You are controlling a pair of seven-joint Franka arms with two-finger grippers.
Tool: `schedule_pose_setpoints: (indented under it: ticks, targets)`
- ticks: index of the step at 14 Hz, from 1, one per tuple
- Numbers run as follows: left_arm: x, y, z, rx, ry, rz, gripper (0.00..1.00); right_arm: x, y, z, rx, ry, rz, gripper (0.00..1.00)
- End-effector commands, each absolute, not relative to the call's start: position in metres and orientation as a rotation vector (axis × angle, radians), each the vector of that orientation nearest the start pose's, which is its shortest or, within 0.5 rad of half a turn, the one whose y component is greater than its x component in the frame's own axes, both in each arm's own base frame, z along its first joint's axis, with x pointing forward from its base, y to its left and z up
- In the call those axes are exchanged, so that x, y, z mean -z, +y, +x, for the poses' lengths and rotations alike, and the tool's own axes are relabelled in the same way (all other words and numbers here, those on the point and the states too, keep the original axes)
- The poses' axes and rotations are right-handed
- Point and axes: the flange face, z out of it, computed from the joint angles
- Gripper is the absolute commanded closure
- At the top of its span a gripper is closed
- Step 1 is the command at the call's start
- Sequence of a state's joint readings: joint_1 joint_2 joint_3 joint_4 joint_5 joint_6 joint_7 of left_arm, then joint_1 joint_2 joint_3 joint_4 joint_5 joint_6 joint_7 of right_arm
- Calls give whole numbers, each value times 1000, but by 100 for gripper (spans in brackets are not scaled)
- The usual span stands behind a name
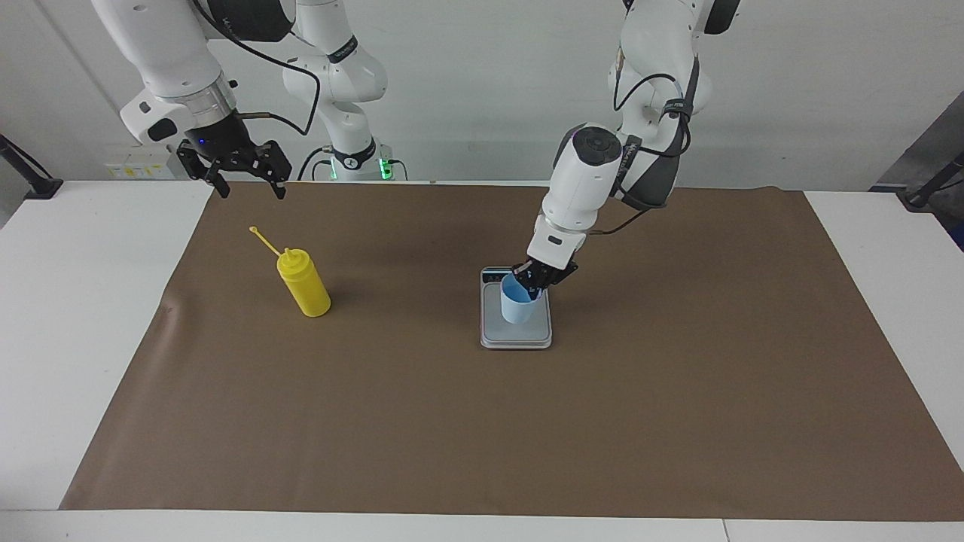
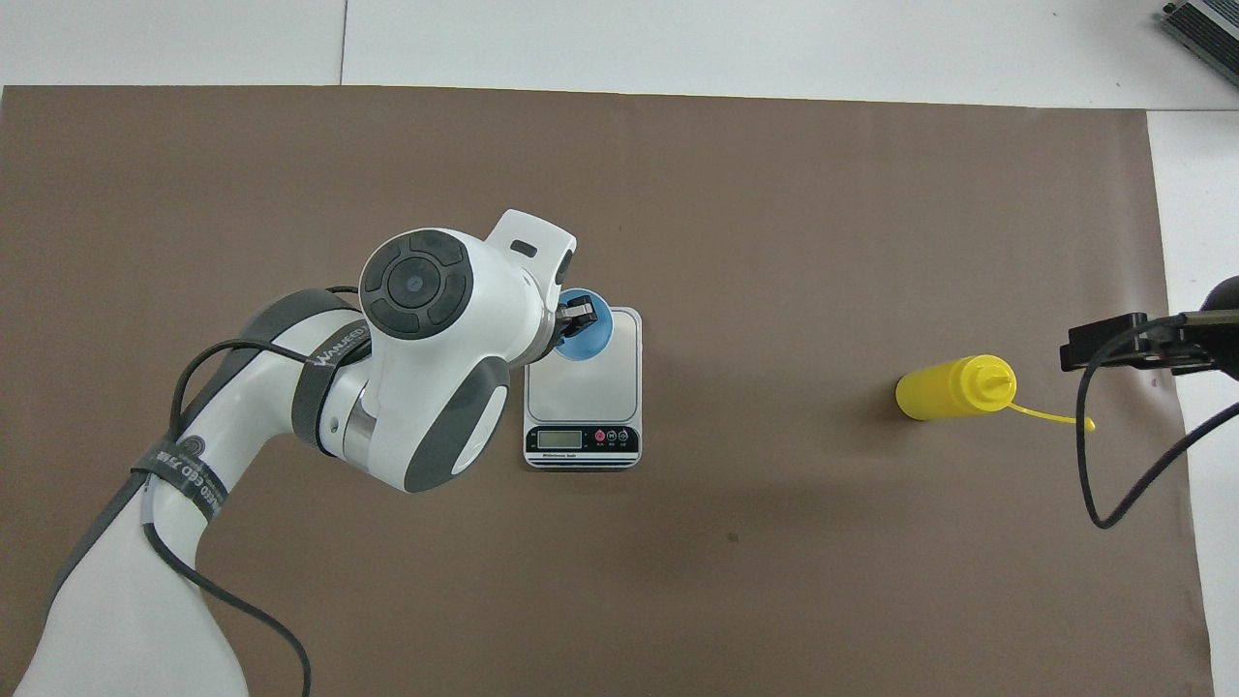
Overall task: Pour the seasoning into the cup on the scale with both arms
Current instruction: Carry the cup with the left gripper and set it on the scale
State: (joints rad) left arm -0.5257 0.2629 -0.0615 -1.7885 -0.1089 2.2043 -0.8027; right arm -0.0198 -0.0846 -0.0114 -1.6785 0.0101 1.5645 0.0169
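The light-blue cup point(image 1: 518, 302) is held just above the silver-grey scale point(image 1: 527, 333) near the middle of the brown mat; it also shows in the overhead view point(image 2: 592, 334) above the scale point(image 2: 583, 387). My left gripper point(image 1: 536, 280) is down at the cup's rim, shut on it with one finger point(image 2: 579, 312) inside the cup. The yellow seasoning bottle point(image 1: 305, 287) stands upright toward the right arm's end, its tethered cap point(image 1: 260, 236) hanging off; it also shows in the overhead view point(image 2: 953, 387). My right gripper point(image 1: 252, 188) point(image 2: 1076, 350) is open and empty, raised over the mat's edge beside the bottle.
The brown mat point(image 1: 482, 436) covers most of the white table point(image 1: 75, 316). The scale's display strip point(image 2: 581, 440) faces the robots. A smaller white arm with green lights point(image 1: 354, 150) stands at the robots' end. A grey device point(image 2: 1205, 24) lies at a table corner.
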Motion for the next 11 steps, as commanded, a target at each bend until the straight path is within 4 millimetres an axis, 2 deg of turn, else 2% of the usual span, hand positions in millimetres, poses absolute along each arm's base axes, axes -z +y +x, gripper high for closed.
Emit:
schedule_pose_setpoints:
  ticks: [1, 4, 11]
  targets:
    - [-414, -354, 526, 71, -440, -3276, 100, -621, -15, 518, -55, 105, -3121, 0]
    - [-396, -360, 515, 42, -402, -3265, 100, -622, -15, 518, -53, 105, -3121, 0]
    - [-395, -360, 517, 49, -391, -3269, 100, -621, -15, 518, -55, 105, -3121, 0]
